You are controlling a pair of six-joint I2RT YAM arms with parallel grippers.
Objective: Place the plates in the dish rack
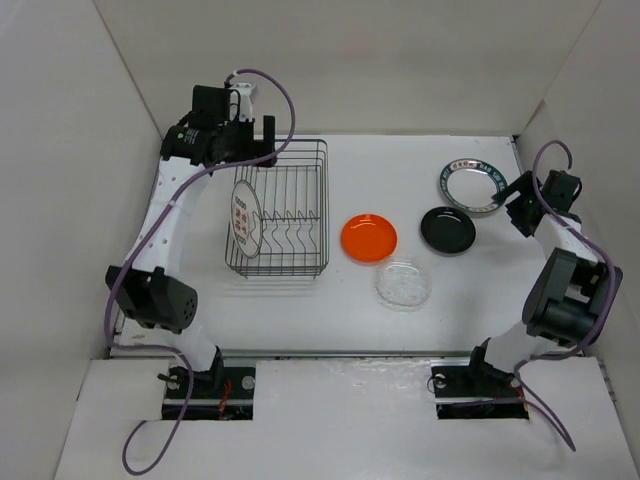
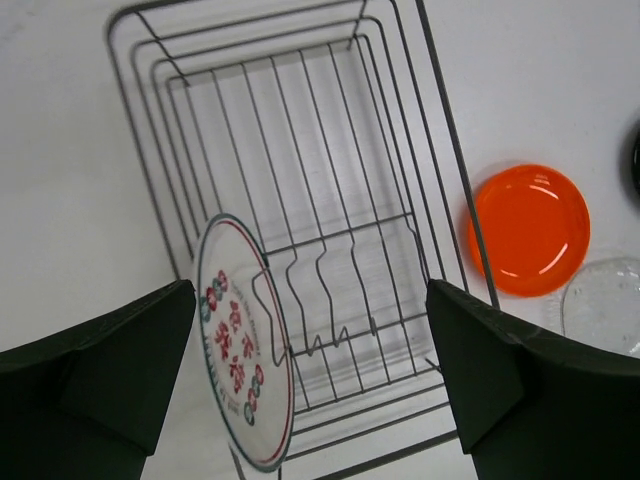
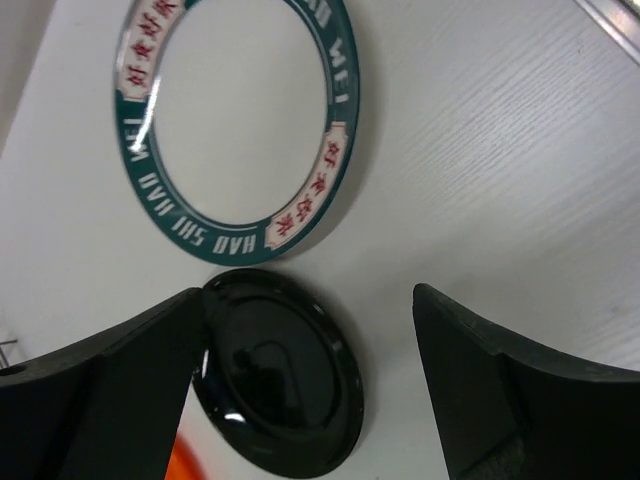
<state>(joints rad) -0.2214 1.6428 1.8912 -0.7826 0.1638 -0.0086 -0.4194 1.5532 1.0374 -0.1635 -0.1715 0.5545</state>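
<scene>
The black wire dish rack (image 1: 318,215) stands left of centre. The white plate with red motifs (image 1: 245,220) stands upright in its near-left slot, also in the left wrist view (image 2: 238,350). The orange plate (image 1: 369,237), black plate (image 1: 447,230), green-rimmed plate (image 1: 472,185) and clear glass plate (image 1: 403,285) lie flat on the table. My left gripper (image 1: 262,142) hovers open and empty above the rack's far end (image 2: 310,300). My right gripper (image 1: 518,207) is open and empty above the right edge of the green-rimmed plate (image 3: 235,120).
White walls enclose the table on the left, far and right sides. The orange plate (image 2: 527,230) and the glass plate (image 2: 605,300) lie just right of the rack's wire rim (image 2: 452,150). The rack's other slots hold nothing.
</scene>
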